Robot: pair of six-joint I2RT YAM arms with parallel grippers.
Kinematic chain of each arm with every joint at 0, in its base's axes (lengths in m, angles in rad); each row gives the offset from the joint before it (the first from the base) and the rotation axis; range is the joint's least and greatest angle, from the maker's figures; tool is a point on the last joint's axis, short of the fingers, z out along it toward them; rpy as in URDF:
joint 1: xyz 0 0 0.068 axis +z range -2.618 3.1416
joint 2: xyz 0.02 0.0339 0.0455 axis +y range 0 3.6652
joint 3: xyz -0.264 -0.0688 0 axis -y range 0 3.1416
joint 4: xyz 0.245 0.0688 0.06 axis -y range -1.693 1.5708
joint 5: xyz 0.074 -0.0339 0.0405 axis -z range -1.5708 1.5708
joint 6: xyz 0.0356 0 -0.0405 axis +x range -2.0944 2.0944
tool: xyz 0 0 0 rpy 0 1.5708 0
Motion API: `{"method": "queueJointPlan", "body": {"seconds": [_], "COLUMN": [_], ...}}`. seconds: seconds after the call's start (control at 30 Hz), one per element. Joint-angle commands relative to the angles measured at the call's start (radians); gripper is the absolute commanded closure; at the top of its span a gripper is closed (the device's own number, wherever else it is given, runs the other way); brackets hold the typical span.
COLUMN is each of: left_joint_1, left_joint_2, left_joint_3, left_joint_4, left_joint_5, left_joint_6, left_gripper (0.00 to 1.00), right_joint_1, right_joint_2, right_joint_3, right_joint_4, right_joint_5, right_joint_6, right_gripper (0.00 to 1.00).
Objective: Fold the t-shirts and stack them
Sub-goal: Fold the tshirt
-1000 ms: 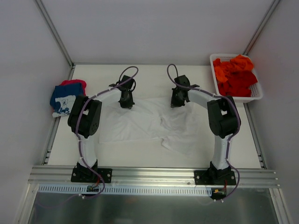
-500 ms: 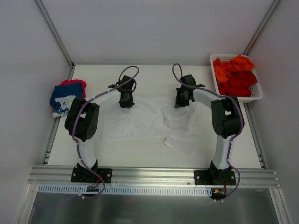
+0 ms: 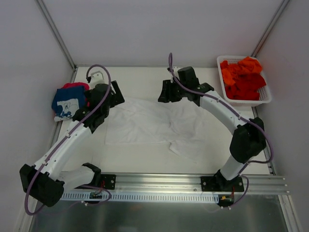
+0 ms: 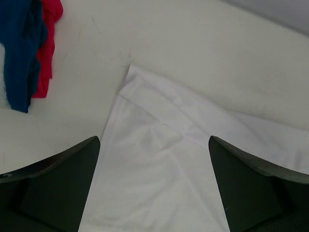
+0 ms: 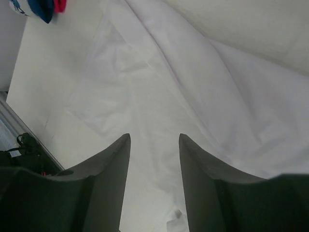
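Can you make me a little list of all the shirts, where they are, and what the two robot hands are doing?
white tee: spread out in the middle, wrinkled, not folded yet
navy tee: at the left edge, white print showing
pink-red tee: peeking out behind the navy tee, touching it
orange and red tees: piled in the basket
basket: far right corner
left hand: open, above the white tee's corner, holding nothing
right hand: open, above the white tee, holding nothing

Parted hand (image 5: pixel 154 137), seemingly empty, over white t-shirt (image 5: pixel 169 82)
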Motion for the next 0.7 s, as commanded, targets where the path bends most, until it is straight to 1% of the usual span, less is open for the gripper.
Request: {"method": "queueJointPlan", "body": {"seconds": [0.0, 0.03, 0.1, 0.13, 0.17, 0.2, 0.23, 0.27, 0.33, 0.37, 0.43, 0.5, 0.67], "left_joint_1": [-0.002, 0.001, 0.003, 0.007, 0.017, 0.027, 0.062, 0.082, 0.115, 0.125, 0.129, 0.139, 0.142], "left_joint_2": [0.071, 0.082, 0.088, 0.082, 0.074, 0.064, 0.032, 0.015, -0.027, -0.038, -0.058, -0.064, -0.082], "left_joint_3": [-0.105, -0.115, -0.146, -0.164, -0.207, -0.229, -0.255, -0.281, -0.335, -0.350, -0.359, -0.361, -0.369], "left_joint_4": [-0.051, -0.048, -0.034, -0.014, 0.010, 0.068, 0.099, 0.130, 0.173, 0.181, 0.207, 0.213, 0.225], "left_joint_5": [-0.015, 0.006, 0.046, 0.060, 0.083, 0.153, 0.195, 0.232, 0.290, 0.281, 0.261, 0.277, 0.321], "left_joint_6": [-0.043, -0.055, -0.078, -0.078, -0.075, -0.072, -0.072, -0.075, -0.072, -0.049, -0.016, 0.011, -0.012], "left_gripper": [0.02, 0.01, 0.01, 0.01, 0.01, 0.01, 0.01, 0.01, 0.02, 0.02, 0.02, 0.02, 0.02], "right_joint_1": [0.036, 0.045, 0.068, 0.074, 0.086, 0.094, 0.097, 0.111, 0.125, 0.143, 0.158, 0.174, 0.178], "right_joint_2": [0.166, 0.246, 0.323, 0.401, 0.440, 0.481, 0.565, 0.607, 0.674, 0.722, 0.751, 0.774, 0.802], "right_joint_3": [0.130, 0.200, 0.266, 0.303, 0.382, 0.429, 0.478, 0.581, 0.668, 0.728, 0.765, 0.779, 0.771], "right_joint_4": [-0.041, -0.032, -0.006, 0.014, 0.024, 0.031, 0.028, 0.025, 0.025, 0.025, 0.031, 0.050, 0.071], "right_joint_5": [-0.076, -0.091, -0.131, -0.150, -0.194, -0.214, -0.263, -0.288, -0.314, -0.323, -0.317, -0.313, -0.314], "right_joint_6": [-0.004, 0.004, 0.041, 0.051, 0.062, 0.088, 0.100, 0.114, 0.151, 0.154, 0.156, 0.159, 0.173], "right_gripper": [0.52, 0.52, 0.52, 0.52, 0.52, 0.52, 0.52, 0.52, 0.52, 0.52, 0.52, 0.50, 0.51]}}
